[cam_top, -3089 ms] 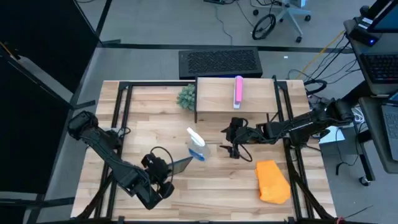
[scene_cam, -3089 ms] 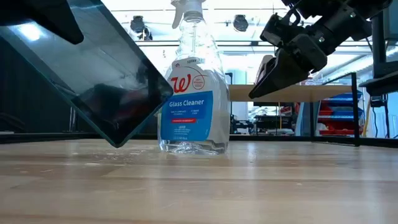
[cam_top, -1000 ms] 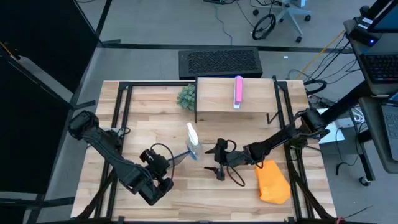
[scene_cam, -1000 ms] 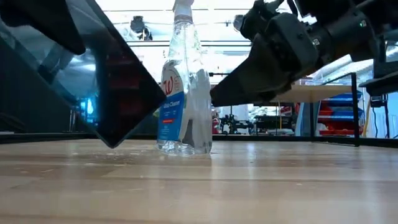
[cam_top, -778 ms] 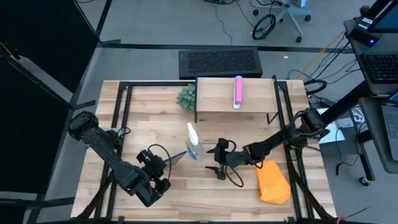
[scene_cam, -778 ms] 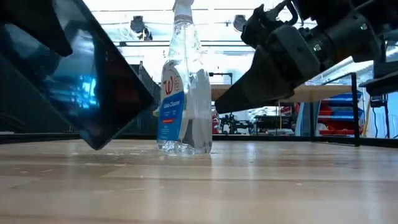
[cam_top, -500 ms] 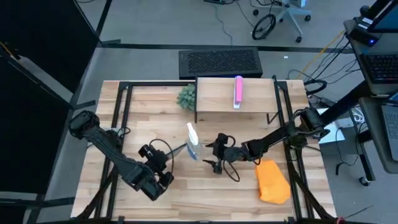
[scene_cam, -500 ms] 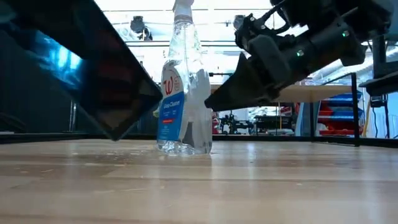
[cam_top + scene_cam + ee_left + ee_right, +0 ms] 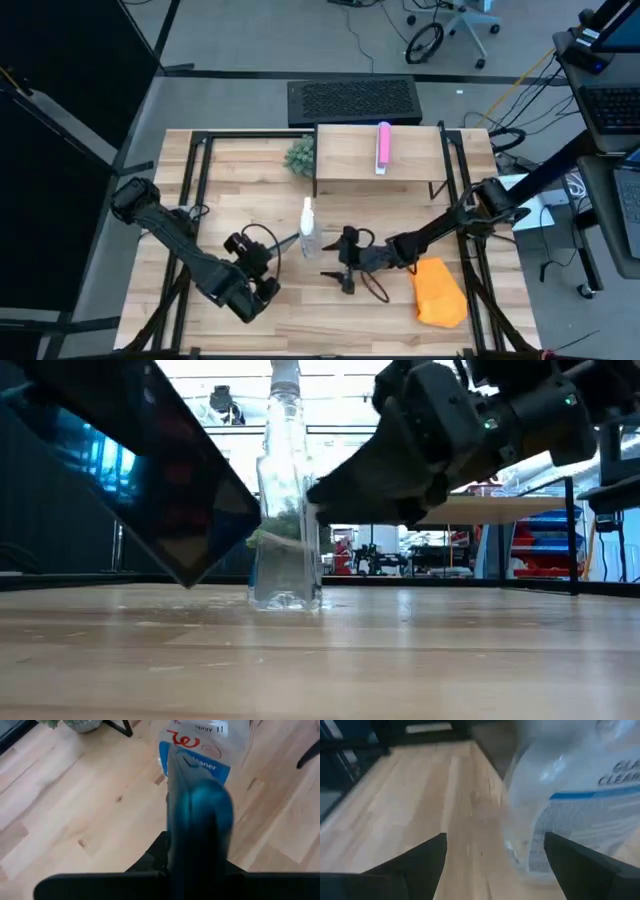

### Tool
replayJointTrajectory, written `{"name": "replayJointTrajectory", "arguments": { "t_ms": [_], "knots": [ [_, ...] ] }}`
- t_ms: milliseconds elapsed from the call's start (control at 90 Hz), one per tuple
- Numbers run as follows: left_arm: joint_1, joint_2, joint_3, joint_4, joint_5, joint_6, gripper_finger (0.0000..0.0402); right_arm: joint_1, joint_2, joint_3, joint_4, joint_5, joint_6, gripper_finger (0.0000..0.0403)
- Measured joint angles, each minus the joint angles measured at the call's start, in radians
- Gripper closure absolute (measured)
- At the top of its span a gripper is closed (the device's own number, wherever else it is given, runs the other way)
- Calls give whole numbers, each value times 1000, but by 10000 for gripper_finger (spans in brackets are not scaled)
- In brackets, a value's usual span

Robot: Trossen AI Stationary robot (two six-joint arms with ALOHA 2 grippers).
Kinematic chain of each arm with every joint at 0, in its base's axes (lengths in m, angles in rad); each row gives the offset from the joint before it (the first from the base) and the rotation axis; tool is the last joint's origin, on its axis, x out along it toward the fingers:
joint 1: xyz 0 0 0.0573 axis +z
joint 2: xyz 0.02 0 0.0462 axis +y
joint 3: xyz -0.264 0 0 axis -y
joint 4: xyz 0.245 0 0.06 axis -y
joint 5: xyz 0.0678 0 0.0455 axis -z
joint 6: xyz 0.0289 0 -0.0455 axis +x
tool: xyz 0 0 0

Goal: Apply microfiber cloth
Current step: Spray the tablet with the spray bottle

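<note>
Beside bottle [image 9: 307, 228] — right gripper [image 9: 333, 272] nearer.

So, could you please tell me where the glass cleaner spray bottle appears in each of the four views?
High view: spray bottle mid-table, between both arms.
Low view: centre, upright on the wood.
Left wrist view: label beyond the dark tablet.
Right wrist view: clear body mostly beyond the right finger.
Shared landmark: the bottle's blue label.
</note>
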Motion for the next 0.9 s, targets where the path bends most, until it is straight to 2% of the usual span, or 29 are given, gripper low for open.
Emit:
{"name": "replayJointTrajectory", "arguments": {
  "t_ms": [111,389,500,644,744,900],
  "knots": [
    [-34,0,20,-82,33,-33,394,9,-56,26,-115,-2,-6,90],
    [-114,-10,123,-361,15,-163,394,34,-294,33,-340,2,-20,90],
    [-124,-47,131,-383,6,-160,394,33,-367,33,-445,2,-73,90],
    [-123,-97,131,-391,-46,-160,394,3,-440,32,-524,1,-62,86],
    [-123,-133,131,-418,-67,-159,394,-21,-465,32,-590,3,-73,68],
    [-103,-174,129,-420,-88,-137,394,-69,-477,32,-600,2,-127,14]
  ]
}}
